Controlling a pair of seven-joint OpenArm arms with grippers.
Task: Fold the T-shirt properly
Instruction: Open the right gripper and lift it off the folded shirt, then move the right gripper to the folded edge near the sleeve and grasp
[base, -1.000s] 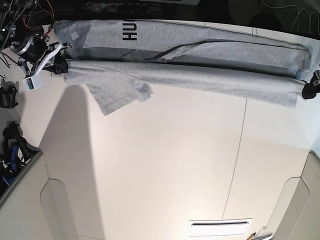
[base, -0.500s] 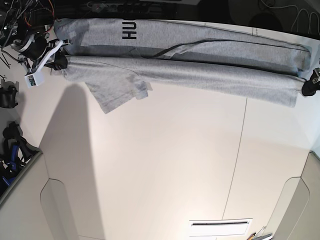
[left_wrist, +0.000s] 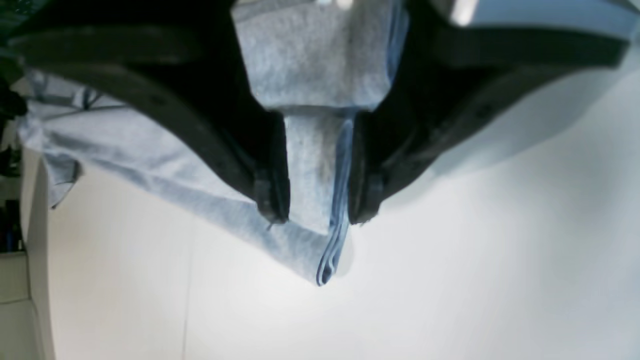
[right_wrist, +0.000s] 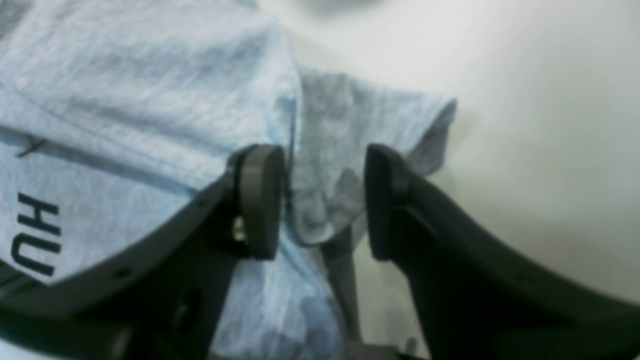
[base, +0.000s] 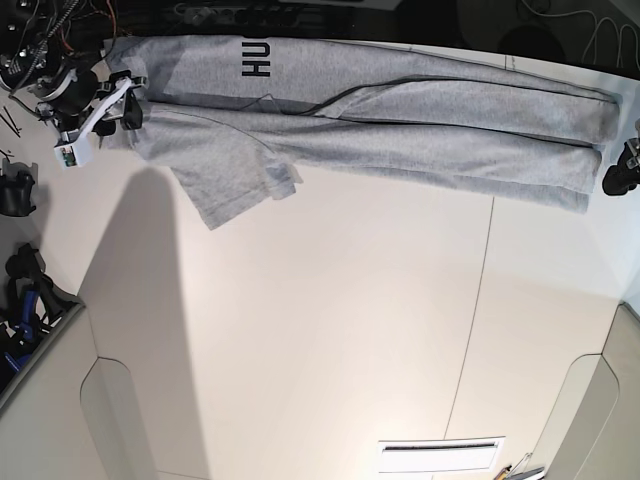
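Note:
The light grey T-shirt (base: 400, 130) lies as a long band across the far side of the white table (base: 330, 330), its near edge folded over the middle. One sleeve (base: 240, 185) sticks out toward me, and black letters (base: 258, 60) show at the far left. My right gripper (base: 128, 112) is at the shirt's left end. In the right wrist view that gripper (right_wrist: 325, 200) is open and straddles a fabric corner (right_wrist: 340, 150). My left gripper (base: 612, 182) is at the shirt's right end. Seen from the left wrist, this gripper (left_wrist: 318, 205) is open around a folded hem (left_wrist: 312, 175).
Cables and dark equipment (base: 20, 190) crowd the left edge beside the table. A thin seam (base: 480, 300) runs down the tabletop. A slotted white plate (base: 440, 455) sits near the front edge. Rounded table corners lie at the front left and front right.
Both grippers have opened and let go of the shirt's ends. The near edge they carried has moved farther back and now rests flat over the middle of the shirt.

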